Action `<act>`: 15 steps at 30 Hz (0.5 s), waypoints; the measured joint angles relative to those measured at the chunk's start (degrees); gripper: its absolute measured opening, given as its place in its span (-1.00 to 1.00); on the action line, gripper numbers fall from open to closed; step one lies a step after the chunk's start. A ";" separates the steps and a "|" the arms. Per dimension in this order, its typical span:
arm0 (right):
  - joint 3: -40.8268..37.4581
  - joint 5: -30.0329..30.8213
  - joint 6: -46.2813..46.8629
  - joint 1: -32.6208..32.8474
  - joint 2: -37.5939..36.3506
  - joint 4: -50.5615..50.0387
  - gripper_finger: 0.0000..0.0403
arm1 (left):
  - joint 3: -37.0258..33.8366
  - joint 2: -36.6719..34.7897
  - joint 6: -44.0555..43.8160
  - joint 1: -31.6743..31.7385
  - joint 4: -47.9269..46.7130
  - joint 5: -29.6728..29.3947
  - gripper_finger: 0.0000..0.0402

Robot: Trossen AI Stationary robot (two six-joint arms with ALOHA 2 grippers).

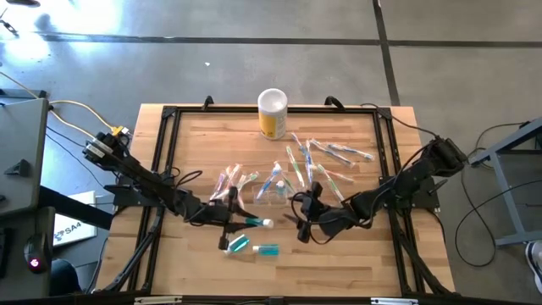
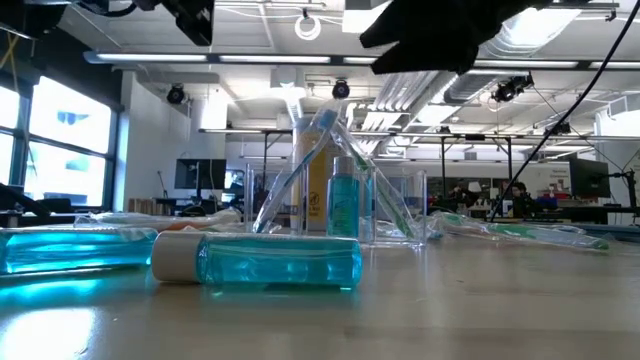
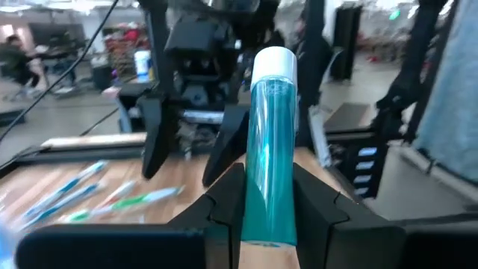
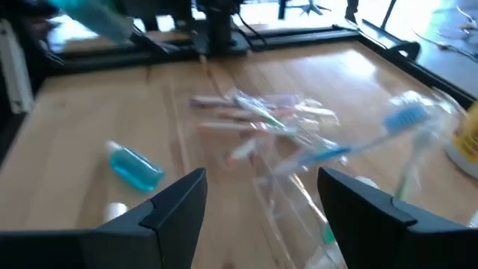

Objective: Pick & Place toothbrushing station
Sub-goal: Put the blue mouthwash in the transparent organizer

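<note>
Teal and translucent, one toothpaste tube (image 3: 270,149) sits clamped between the fingers of the left gripper (image 1: 230,222). Its long axis runs straight out along those fingers, white cap forward, pointing toward the right gripper (image 1: 303,222) across the table. In the high view the cap shows white just off the left gripper's tips, aimed to the robot's right.

Two more teal tubes lie flat on the wooden table (image 1: 364,254), just on the near side of the left gripper: one tube with its white cap (image 1: 238,245) and, beside it, a second tube (image 1: 268,250). With one more standing in the clear holder, that makes four tubes in all.

Between and beyond the two grippers stands the clear plastic holder (image 4: 299,161) with a blue-headed toothbrush (image 4: 358,142) leaning in it. Past the right gripper a loose scatter of pastel toothbrushes (image 1: 326,161) fans out, too overlapped to count exactly. A smaller bunch (image 1: 230,180) lies beyond the left gripper.

The right gripper hovers with its fingers spread wide, holding nothing. A yellow canister with a white lid (image 1: 272,113) stands at the far edge of the table.
</note>
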 joint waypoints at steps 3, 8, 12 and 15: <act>0.00 -1.98 -3.63 -0.10 0.00 4.35 0.23 | 0.00 1.65 1.08 0.02 2.24 0.10 -0.65; 0.00 -6.31 -12.59 -0.10 0.02 14.36 0.23 | 0.00 5.16 0.58 1.34 5.93 1.32 -0.65; 0.02 -7.12 -18.14 -0.06 0.02 17.98 0.23 | 0.00 7.07 -0.46 3.44 8.66 4.41 -0.65; 0.00 -8.03 -19.29 -0.09 0.02 19.33 0.23 | 0.03 7.57 -0.49 4.31 9.14 4.84 -0.65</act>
